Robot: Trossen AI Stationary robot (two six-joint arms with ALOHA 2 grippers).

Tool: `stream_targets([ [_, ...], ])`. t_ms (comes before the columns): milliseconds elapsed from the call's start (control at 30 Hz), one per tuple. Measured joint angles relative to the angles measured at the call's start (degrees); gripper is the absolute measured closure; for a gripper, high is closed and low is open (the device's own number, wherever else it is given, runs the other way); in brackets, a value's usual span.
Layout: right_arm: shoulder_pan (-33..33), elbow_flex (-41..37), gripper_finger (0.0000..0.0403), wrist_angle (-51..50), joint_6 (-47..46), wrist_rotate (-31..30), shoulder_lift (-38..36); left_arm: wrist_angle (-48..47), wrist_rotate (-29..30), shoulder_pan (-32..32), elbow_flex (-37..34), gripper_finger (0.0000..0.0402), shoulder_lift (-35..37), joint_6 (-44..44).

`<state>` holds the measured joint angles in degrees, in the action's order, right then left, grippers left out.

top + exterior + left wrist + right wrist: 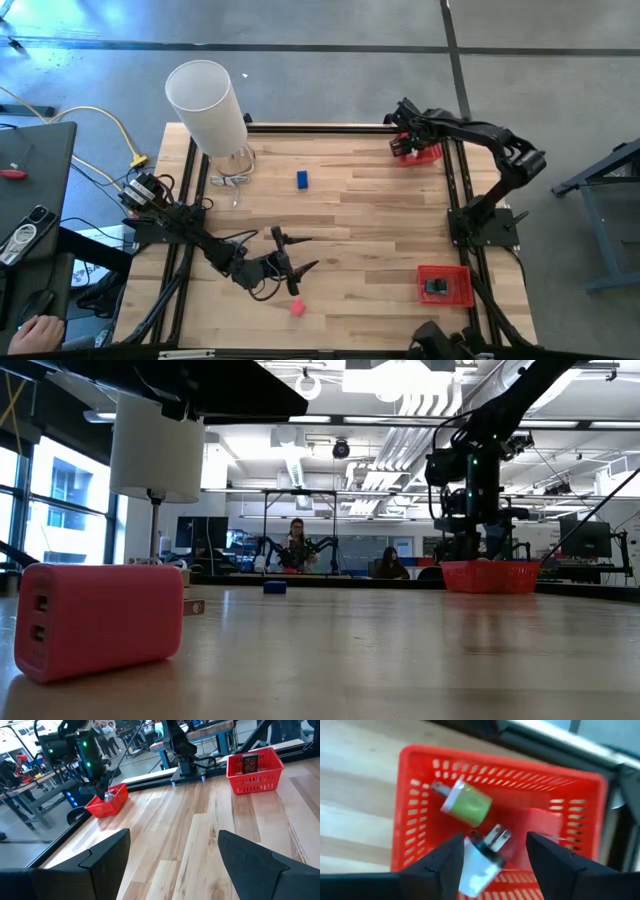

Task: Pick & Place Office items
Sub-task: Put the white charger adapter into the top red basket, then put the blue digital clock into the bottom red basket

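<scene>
Two red trays — right fingers spread, left fingers spread, pink item loose.

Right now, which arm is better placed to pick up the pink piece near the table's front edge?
Left. The left gripper hangs open just beside the pink piece, while the right gripper is over the far red tray.

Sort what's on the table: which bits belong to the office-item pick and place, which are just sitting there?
Job:
small blue block
small pink plug-shaped block
green and white plug adapter
white plug adapter
red plastic mesh tray at the far corner
red plastic mesh tray near the front

Lying about:
tall white cylinder
bundled cord
</scene>
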<state>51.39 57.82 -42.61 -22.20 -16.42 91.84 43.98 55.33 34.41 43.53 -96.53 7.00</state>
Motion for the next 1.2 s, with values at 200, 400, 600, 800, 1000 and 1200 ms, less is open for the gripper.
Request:
stream_targets([
  [200, 0.01, 0.00, 0.0202, -0.17, 1.06, -1.68, -4.93, 0.01, -0.02, 0.26, 0.00, 0.0108, 0.00, 0.02],
  [400, -0.99, 0.00, 0.0202, -0.62, 0.93, -1.64, -11.47, -0.73, 0.13, 0.27, 0.02, 0.0108, 0.00, 2.63],
  [600, -3.45, 0.00, 0.0202, -0.59, -0.06, -1.47, -18.16, -1.62, 3.45, 1.62, 0.00, 0.0108, 0.00, 2.64],
  [800, -7.64, 0.00, 0.0202, -0.81, -0.04, -1.47, -24.85, -1.10, 6.10, 3.80, 0.00, 0.0108, 0.02, 2.14],
  [1000, -14.42, 0.00, 0.0202, -3.50, -1.11, -1.65, -30.78, -0.16, 6.34, 5.52, 0.00, 0.0108, 0.01, 1.25],
  [1200, -22.69, 0.00, 0.0202, -9.43, -6.15, -5.04, -34.62, -0.19, 9.92, 6.80, 0.00, 0.0108, 0.01, 0.60],
])
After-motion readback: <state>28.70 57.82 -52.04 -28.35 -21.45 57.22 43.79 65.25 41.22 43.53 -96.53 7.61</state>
